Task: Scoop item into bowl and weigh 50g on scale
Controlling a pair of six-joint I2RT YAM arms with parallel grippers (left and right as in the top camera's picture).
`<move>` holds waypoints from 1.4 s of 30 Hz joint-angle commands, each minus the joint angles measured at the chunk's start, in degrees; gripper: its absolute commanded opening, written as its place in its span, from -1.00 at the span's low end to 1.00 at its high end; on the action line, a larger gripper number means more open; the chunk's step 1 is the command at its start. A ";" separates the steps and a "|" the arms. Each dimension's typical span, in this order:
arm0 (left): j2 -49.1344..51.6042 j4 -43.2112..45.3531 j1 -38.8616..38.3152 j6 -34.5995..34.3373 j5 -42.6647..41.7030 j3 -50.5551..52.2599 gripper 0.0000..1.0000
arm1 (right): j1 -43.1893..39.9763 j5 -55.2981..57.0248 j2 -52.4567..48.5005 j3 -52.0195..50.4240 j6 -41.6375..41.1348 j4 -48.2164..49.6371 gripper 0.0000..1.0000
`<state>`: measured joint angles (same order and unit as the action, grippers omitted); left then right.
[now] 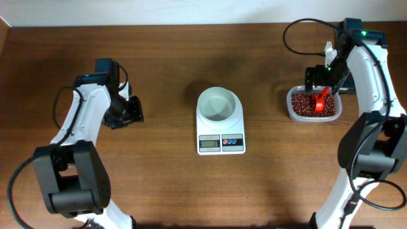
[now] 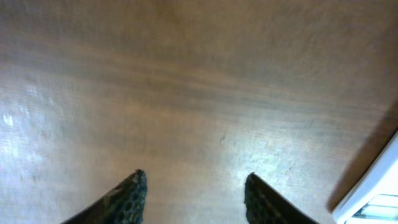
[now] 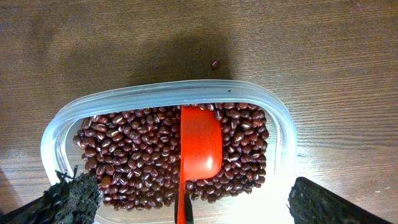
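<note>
Here, your right tool (image 3: pixel 199 199) has the least room. It hangs near the far right corner of the table (image 1: pixel 165 63), with the far edge close behind it and a wide stretch of bare wood between it and the middle. Your left tool (image 2: pixel 196 180) sits over open table with nothing under it. Only a white corner of the scale (image 2: pixel 373 193) shows low beside its right finger.

Directly beneath the right tool lies a clear plastic tub (image 3: pixel 168 93) filled edge to edge with the beans (image 3: pixel 130 149), dark reddish-brown and loosely heaped. A red scoop (image 3: pixel 200 143) rests on them, bowl end pointing away from the tool and handle running back under it between the fingers. One stray bean (image 3: pixel 215 64) lies on the wood just beyond the tub's far rim. Well off to the side of this tool, between it and the left one, the white bowl (image 1: pixel 218 89) stands on the back part of the scale, its white inside showing. The display and the two buttons lie in front of the bowl.

The right tool's fingers (image 3: pixel 74 196) are spread wide, one over each end of the tub. You can see neither touching the scoop. Where the handle leaves the wrist view you cannot tell. The left tool is spread too, gripping nothing.
</note>
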<state>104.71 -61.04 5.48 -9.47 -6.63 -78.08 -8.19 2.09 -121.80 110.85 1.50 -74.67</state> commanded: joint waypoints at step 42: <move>-1.44 0.74 -47.98 -6.05 14.03 -1.16 0.96 | -0.09 -0.09 0.46 0.92 -0.42 0.11 0.98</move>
<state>103.94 -60.16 -43.72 -13.10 5.76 -79.18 -8.19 2.09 -121.80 110.85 1.50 -74.70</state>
